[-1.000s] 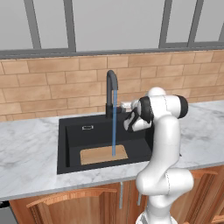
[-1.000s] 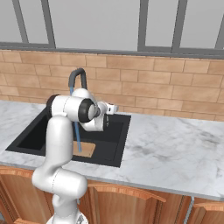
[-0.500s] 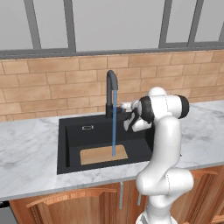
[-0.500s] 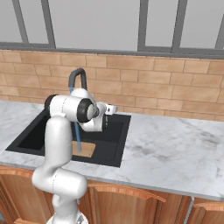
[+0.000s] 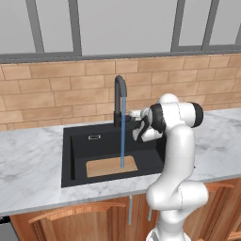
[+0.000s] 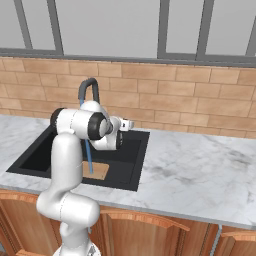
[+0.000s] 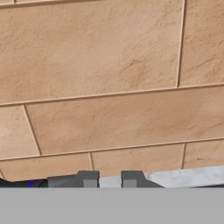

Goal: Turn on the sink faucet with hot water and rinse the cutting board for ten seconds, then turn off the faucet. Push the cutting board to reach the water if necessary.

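The faucet (image 5: 120, 100) stands behind the black sink (image 5: 75, 155), and a thin blue stream of water (image 5: 123, 137) falls from its spout onto the cutting board (image 5: 111, 166) at the basin's front. My gripper (image 5: 133, 114) is just right of the faucet's base, pointing at the brick wall. In the right base view the faucet (image 6: 87, 88), the water (image 6: 88, 156) and the cutting board (image 6: 98, 172) sit partly behind my arm, with the gripper (image 6: 128, 123) over the sink's (image 6: 131, 161) back right corner. In the hand view the gripper (image 7: 110, 180) is partly open; I see nothing held.
A brick wall (image 5: 56, 89) with a window above runs behind the marble counter (image 5: 28, 160). Counter also stretches to the right of the basin (image 6: 200, 165). Wooden cabinet doors (image 5: 70, 216) lie below the front edge.
The jaws are partly open beside the faucet's base. The arm has barely shifted, and the water keeps running onto the board.
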